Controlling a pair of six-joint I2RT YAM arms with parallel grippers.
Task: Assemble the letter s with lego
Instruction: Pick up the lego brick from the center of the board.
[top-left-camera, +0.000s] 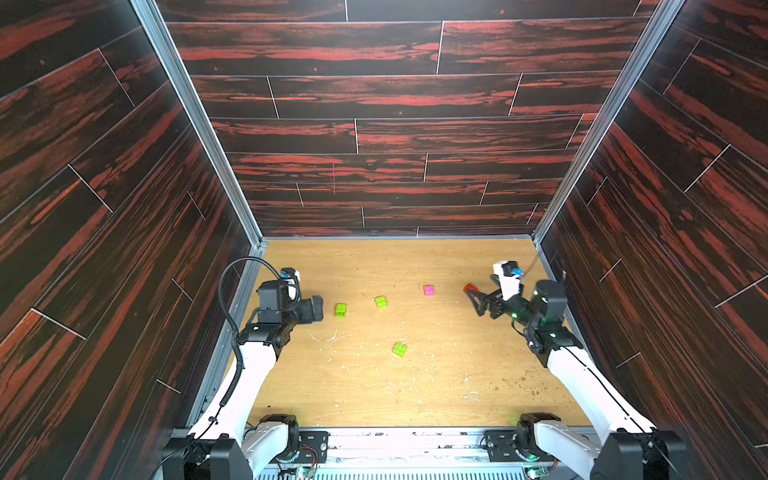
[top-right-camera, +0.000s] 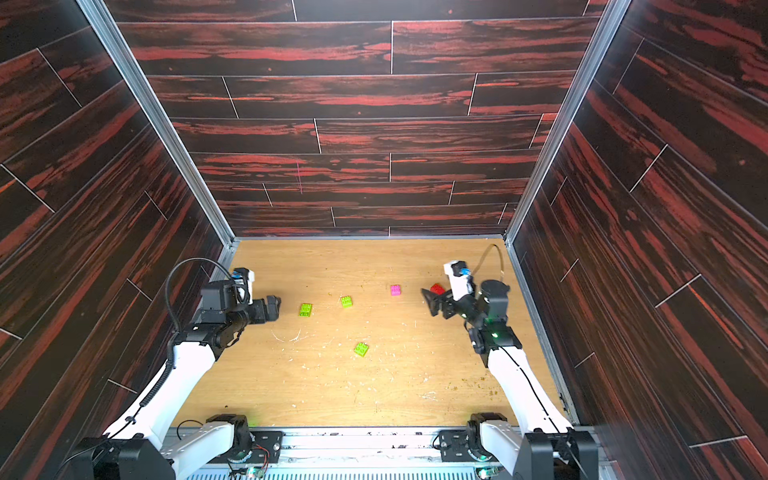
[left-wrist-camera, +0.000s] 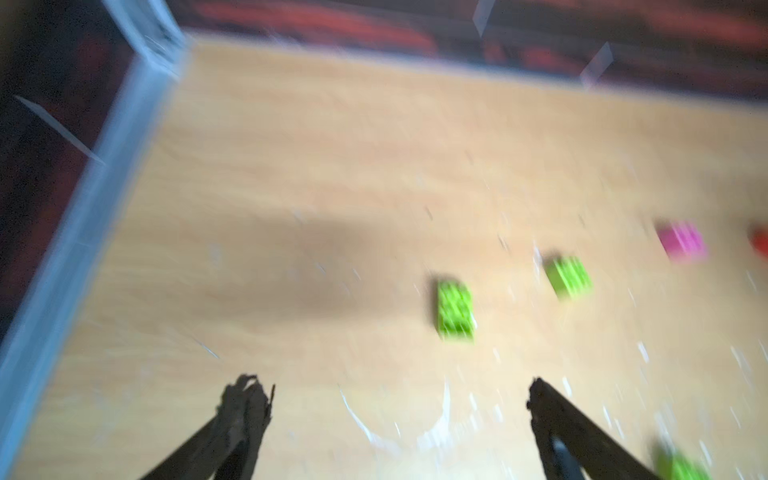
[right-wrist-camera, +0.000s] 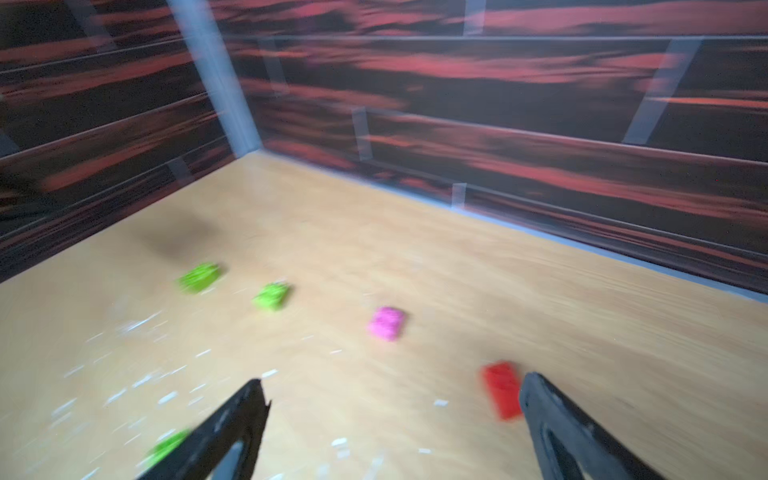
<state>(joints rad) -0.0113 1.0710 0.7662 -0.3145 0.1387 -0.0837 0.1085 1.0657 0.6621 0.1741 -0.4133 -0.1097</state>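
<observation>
The lego lies as loose, separate bricks on the wooden table (top-left-camera: 415, 390). Three are lime green (top-left-camera: 340, 309) (top-left-camera: 380, 301) (top-left-camera: 400, 349), one is pink (top-left-camera: 429, 290) and one is red (top-left-camera: 470, 287). The letter s is out of view. My left gripper (top-left-camera: 318, 308) hovers open just left of the leftmost green brick (left-wrist-camera: 455, 309), with nothing between its fingers (left-wrist-camera: 249, 399). My right gripper (right-wrist-camera: 392, 384) is open too, and the red brick (right-wrist-camera: 502, 388) lies on the table well below it. Both wrist views are blurred.
Dark red wood-patterned walls close the table in on the left, right and back, with metal posts (top-left-camera: 195, 120) at the back corners. White scratches and crumbs mark the table (top-right-camera: 291, 336). The arm bases (top-left-camera: 274, 440) stand along the front edge.
</observation>
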